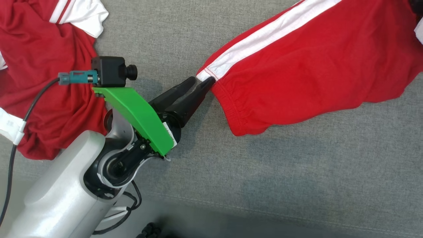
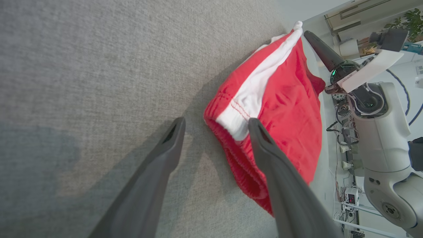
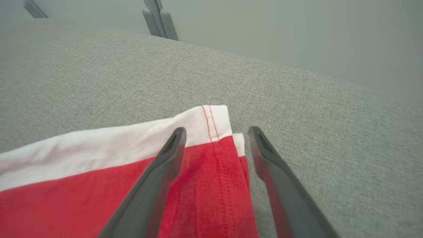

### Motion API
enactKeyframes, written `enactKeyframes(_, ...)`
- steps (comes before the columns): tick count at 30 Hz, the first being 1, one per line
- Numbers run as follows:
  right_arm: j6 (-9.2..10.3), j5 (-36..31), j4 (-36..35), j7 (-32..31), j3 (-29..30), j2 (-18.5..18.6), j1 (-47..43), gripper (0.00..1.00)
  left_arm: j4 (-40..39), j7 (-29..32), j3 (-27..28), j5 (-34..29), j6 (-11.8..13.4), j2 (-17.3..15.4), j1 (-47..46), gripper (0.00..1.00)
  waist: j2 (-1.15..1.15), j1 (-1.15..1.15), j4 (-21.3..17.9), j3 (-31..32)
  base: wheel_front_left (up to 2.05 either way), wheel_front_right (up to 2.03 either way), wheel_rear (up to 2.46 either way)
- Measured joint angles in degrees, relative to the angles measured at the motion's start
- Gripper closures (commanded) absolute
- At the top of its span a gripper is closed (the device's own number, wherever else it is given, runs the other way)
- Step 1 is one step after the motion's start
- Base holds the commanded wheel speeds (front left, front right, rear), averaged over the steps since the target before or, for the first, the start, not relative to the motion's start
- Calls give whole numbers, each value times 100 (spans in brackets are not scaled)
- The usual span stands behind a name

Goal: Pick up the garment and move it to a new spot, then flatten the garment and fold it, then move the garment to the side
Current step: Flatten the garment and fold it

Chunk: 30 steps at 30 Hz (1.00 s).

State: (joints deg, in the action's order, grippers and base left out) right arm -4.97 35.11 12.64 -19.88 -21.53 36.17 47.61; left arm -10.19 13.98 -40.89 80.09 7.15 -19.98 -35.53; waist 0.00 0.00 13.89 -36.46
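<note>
Red shorts (image 1: 314,66) lie spread out; left hand (image 1: 201,81) at their waistband corner, right hand (image 3: 217,130) at hem corner, both open. Fold not yet done.

Two red-and-white garments are lying on one grey counter (image 1: 264,181): one crumpled garment (image 1: 43,99) and one striped garment (image 1: 314,76). Two hands are showing, the left hand (image 1: 201,80) and the right hand (image 3: 217,129), each carrying two dark fingers (image 3: 158,172).
</note>
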Motion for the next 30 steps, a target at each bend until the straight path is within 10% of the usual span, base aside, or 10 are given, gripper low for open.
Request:
enactKeyframes(15,-49,-55,367,1218,-68,-493,-530,0,390,-732,348,-2,-7,125,347,0,0,0,-207,619,0,0,0)
enactKeyframes(30,148,701,374,2362,313,-1128,-2798,0,420,-1563,646,1267,-112,1189,2201,0,0,0,-512,1742,0,0,0)
